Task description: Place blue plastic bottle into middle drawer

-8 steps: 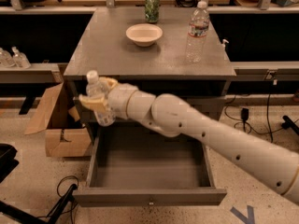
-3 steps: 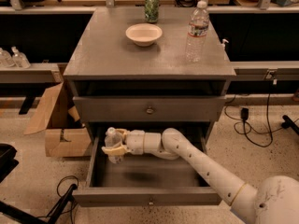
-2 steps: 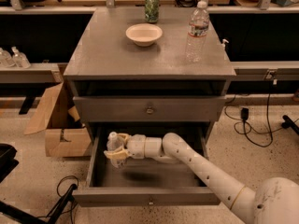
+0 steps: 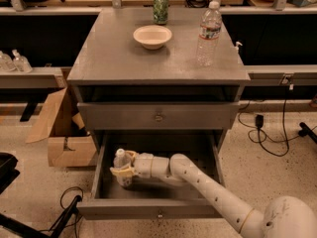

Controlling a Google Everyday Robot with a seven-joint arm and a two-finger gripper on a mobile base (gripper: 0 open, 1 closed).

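End effector [image 4: 124, 170] grips the upright blue plastic bottle [image 4: 119, 158] inside the open middle drawer [image 4: 148, 208], lower left of frame.

Gray cabinet top [image 4: 106, 58], green can [image 4: 160, 8], white bowl [image 4: 152, 36], clear bottle [image 4: 209, 33], hand [image 4: 124, 171] in open drawer [image 4: 148, 208]

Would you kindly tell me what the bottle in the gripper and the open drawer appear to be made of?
The blue plastic bottle, held by the gripper at the drawer's left, looks like clear thin plastic: see-through, white cap. The middle drawer looks like gray-painted wood, matte.
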